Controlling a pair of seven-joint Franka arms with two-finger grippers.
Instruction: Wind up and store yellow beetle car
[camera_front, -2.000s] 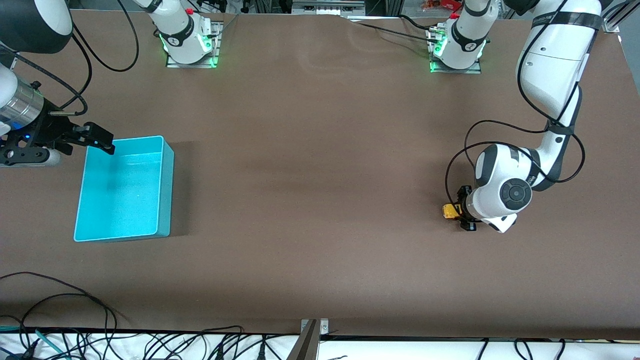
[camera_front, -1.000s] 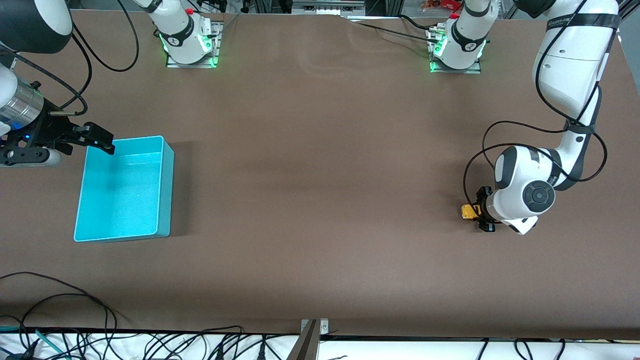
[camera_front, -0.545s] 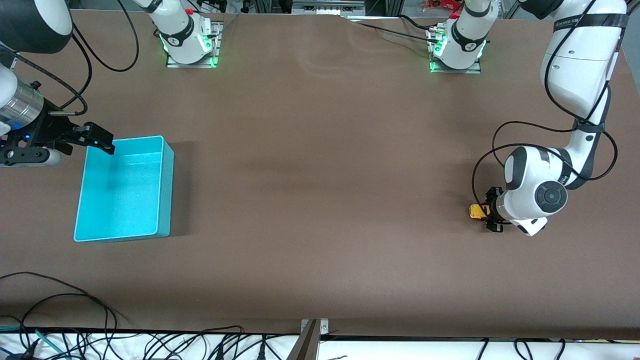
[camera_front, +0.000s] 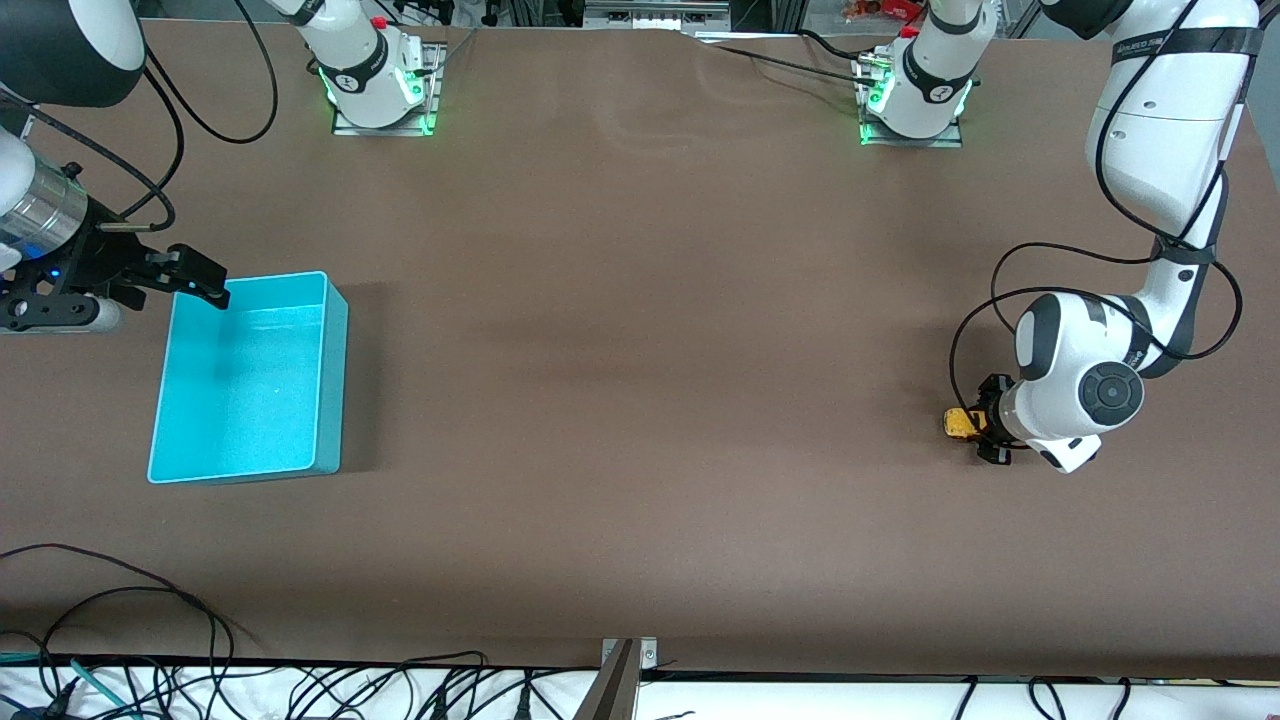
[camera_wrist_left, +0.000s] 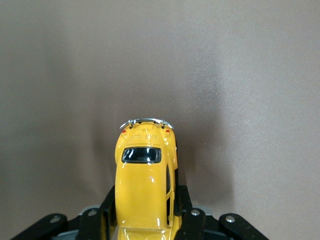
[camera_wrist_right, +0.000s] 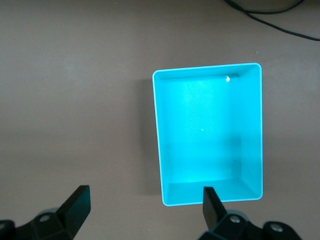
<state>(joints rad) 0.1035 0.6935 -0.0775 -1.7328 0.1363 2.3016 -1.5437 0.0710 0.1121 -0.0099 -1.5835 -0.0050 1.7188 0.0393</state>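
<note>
The yellow beetle car sits on the brown table toward the left arm's end. My left gripper is shut on the car's sides, low at the table. In the left wrist view the car fills the space between the black fingers, its chrome bumper pointing away from the wrist. The turquoise bin stands empty at the right arm's end. My right gripper waits open above the bin's rim nearest the robot bases. In the right wrist view the bin lies below the open fingers.
The arm bases stand along the table edge farthest from the front camera. Black cables lie along the table's near edge, at the right arm's end.
My left gripper has dragged the yellow beetle car along the table toward the left arm's end, away from the bin. The right arm has not moved.
</note>
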